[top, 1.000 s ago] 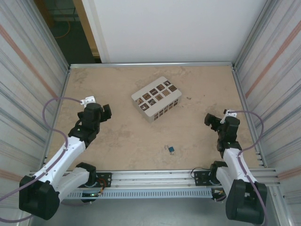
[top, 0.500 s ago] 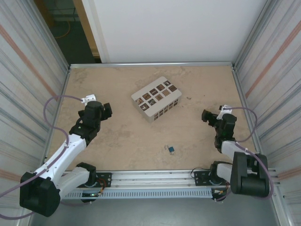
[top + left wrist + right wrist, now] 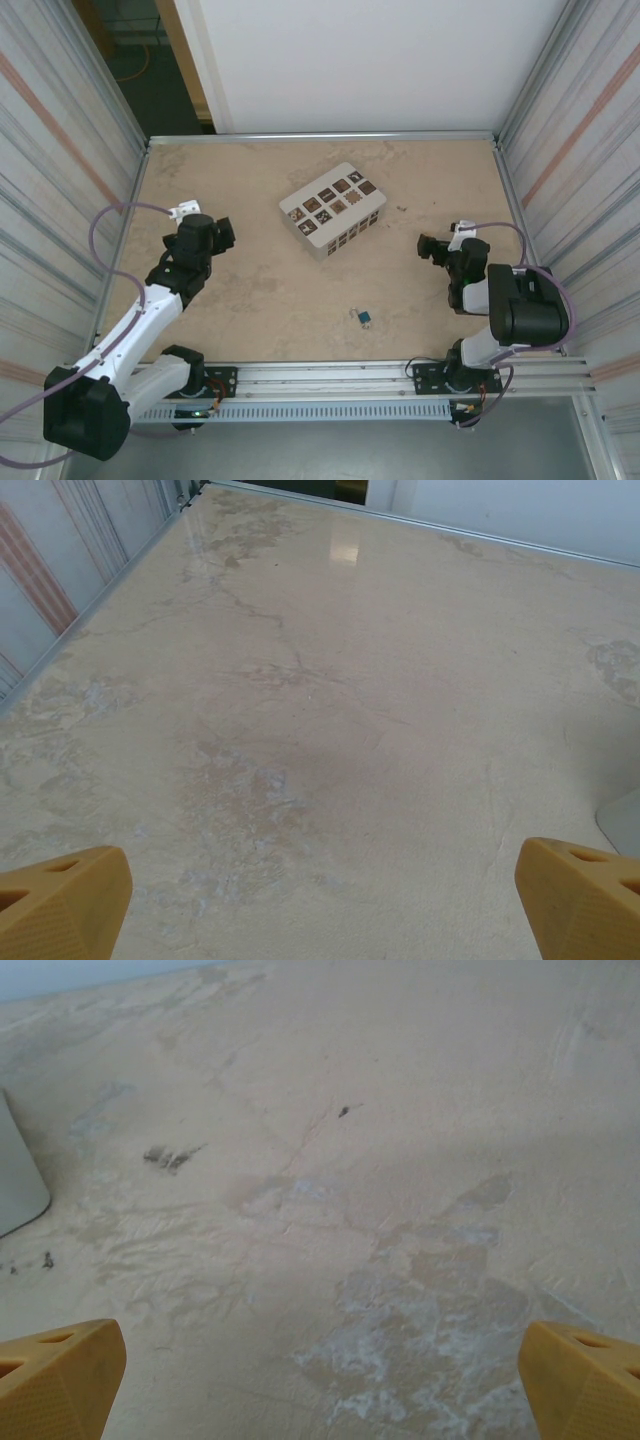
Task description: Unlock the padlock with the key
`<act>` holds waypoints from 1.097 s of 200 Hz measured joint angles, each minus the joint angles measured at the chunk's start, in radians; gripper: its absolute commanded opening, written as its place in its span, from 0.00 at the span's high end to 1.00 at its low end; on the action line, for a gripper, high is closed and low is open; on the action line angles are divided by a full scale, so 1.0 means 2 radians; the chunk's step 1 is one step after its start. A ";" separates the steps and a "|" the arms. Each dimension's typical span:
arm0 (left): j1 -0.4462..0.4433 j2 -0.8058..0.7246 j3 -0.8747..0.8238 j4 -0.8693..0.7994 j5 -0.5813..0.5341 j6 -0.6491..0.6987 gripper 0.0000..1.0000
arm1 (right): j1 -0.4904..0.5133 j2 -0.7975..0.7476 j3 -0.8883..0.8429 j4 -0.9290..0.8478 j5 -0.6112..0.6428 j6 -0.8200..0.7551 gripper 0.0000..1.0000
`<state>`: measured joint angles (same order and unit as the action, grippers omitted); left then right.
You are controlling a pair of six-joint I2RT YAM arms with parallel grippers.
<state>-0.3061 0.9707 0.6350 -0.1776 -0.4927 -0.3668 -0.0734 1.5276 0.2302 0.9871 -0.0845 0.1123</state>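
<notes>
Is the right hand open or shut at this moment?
Open. On the right hand, the yellow fingertips sit far apart in the wrist view, bare table between them.

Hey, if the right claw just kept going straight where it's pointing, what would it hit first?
Probably bare tabletop: the right claw, open, angles down toward it. The white box sits left of that line, though depth is unclear.
</notes>
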 measured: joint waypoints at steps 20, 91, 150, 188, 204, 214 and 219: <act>0.006 0.000 0.000 0.000 0.000 0.000 0.01 | 0.001 0.000 0.025 -0.015 -0.004 -0.005 0.01; 0.013 0.001 -0.012 0.020 -0.006 0.025 0.01 | 0.001 0.005 0.089 -0.084 0.005 -0.007 0.01; 0.013 0.001 -0.057 0.051 -0.031 0.071 0.01 | 0.008 0.005 0.089 -0.091 0.016 -0.008 0.01; 0.015 0.001 -0.083 0.081 -0.044 0.100 0.01 | 0.008 0.005 0.089 -0.091 0.018 -0.008 0.01; 0.017 0.003 -0.100 0.106 -0.050 0.109 0.01 | 0.008 0.005 0.089 -0.091 0.018 -0.008 0.01; 0.018 0.011 -0.110 0.128 -0.052 0.117 0.01 | 0.008 0.005 0.089 -0.091 0.018 -0.008 0.01; 0.019 0.017 -0.116 0.139 -0.052 0.119 0.01 | 0.009 0.005 0.089 -0.091 0.018 -0.008 0.01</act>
<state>-0.2691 1.0046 0.4034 0.1009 -0.5961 -0.1287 -0.0563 1.5368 0.4076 0.8059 -0.0486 0.0956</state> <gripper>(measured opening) 0.987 0.991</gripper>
